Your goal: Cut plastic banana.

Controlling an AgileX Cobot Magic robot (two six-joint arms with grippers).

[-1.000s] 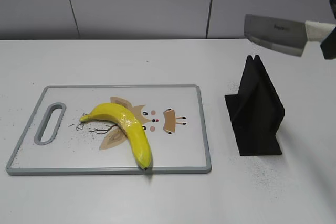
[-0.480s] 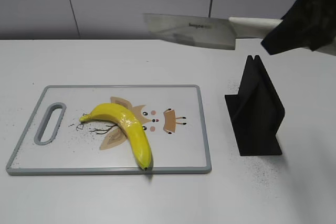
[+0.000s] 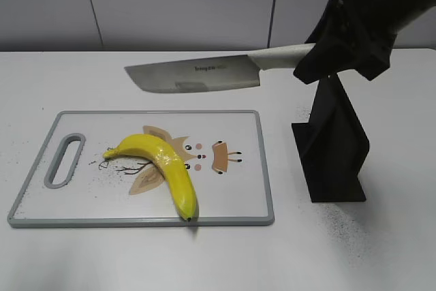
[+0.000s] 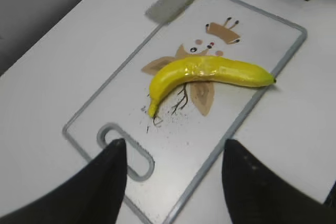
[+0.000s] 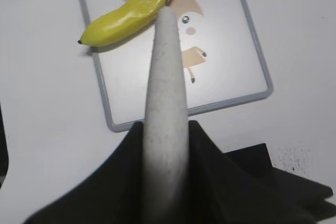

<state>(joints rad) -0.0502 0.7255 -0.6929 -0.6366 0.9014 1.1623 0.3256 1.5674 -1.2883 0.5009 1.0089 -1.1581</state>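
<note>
We're looking at the plastic banana [image 3: 163,168] lying on the cutting board [image 3: 231,199], w/ its greenish stem end pointing toward the board's handle slot [image 3: 64,160] on the left and its dark tip sitting right at the board's front edge. The board itself is lying toward the front-left part of the white desk [image 3: 381,250], and there's a cartoon print [image 3: 218,156] showing on it beside the banana.

Right gripper [image 3: 344,49] is clamping the white handle [image 3: 283,56] of a kitchen knife [image 3: 194,76], fingers pressed tight on it. The blade is hanging in the air, edge down, over the back edge of the board, not touching the banana or the board. In the right wrist cam we're sighting straight down the handle, and the blade's spine is lining up w/ the banana's body.

Left gripper [image 4: 170,182] is hovering short of the handle-slot end of the board w/ its two dark fingers [image 4: 102,182] spread wide, holding nothing.

A black knife stand [image 3: 332,144] is standing on the right side of the desk, just beside the board, w/ dark specks scattered around it.
</note>
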